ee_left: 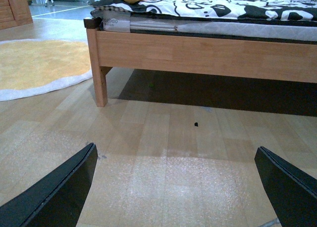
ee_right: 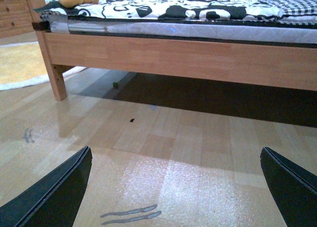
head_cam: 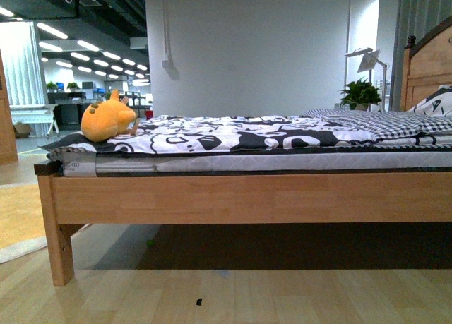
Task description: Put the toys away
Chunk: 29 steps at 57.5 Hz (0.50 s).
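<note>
Straight ahead in the front view stood a long wooden-framed bed, seen side-on from low down. On its frame lay a pale mattress (head_cam: 282,162), and over that a quilt (head_cam: 247,133) with a bold black-and-white pattern. An orange-yellow plush toy (head_cam: 106,119) lay on the quilt at the far left end of the bed, near the corner. It was a rounded body with small pointed ears on top and a paler part towards the right. Nothing was touching it apart from the bedding beneath it.

At the right end of the bed a checked blanket (head_cam: 395,123) covered the quilt, and a wooden headboard (head_cam: 427,66) rose behind it. A potted plant (head_cam: 360,94) and a white lamp (head_cam: 367,59) stood beyond, against a white wall.

Neither arm showed in the front view. In the left wrist view the left hand (ee_left: 174,148) hung low over the light wooden floor (ee_left: 163,187), its two dark fingers (ee_left: 59,192) spread wide apart with nothing between them. A round yellow rug (ee_left: 34,64) with a pale border lay on the floor beside the bed's corner leg. In the right wrist view the right hand (ee_right: 175,149) was likewise spread wide and empty above the floor. Both hands were well apart from the toy, which showed only at the upper edge of each wrist view. A small dark speck (head_cam: 198,301) lay on the floor in front of the bed.
</note>
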Each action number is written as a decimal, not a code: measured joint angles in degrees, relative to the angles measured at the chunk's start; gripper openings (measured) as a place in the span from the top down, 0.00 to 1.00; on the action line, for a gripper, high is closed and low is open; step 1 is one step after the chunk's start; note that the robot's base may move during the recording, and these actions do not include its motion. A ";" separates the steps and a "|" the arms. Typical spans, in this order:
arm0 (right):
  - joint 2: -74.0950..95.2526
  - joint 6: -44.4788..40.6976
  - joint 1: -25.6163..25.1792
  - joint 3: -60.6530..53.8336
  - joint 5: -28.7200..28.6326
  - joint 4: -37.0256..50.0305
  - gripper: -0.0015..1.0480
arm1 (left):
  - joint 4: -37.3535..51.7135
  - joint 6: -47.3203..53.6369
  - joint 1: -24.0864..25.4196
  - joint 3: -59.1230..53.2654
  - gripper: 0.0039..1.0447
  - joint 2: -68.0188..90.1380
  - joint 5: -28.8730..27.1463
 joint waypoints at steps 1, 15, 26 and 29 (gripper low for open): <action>0.00 0.00 0.00 0.00 0.00 0.00 0.00 | 0.00 0.00 0.00 0.00 0.05 0.00 0.00; 0.00 0.00 0.00 0.00 0.00 0.00 0.00 | 0.00 0.00 0.00 0.00 0.05 0.00 0.00; 0.00 0.00 0.00 0.00 0.00 0.00 0.00 | 0.00 0.00 0.00 0.00 0.05 0.00 0.00; 0.00 0.00 0.00 0.00 0.00 0.00 0.00 | 0.00 0.00 0.00 0.00 0.05 0.00 0.00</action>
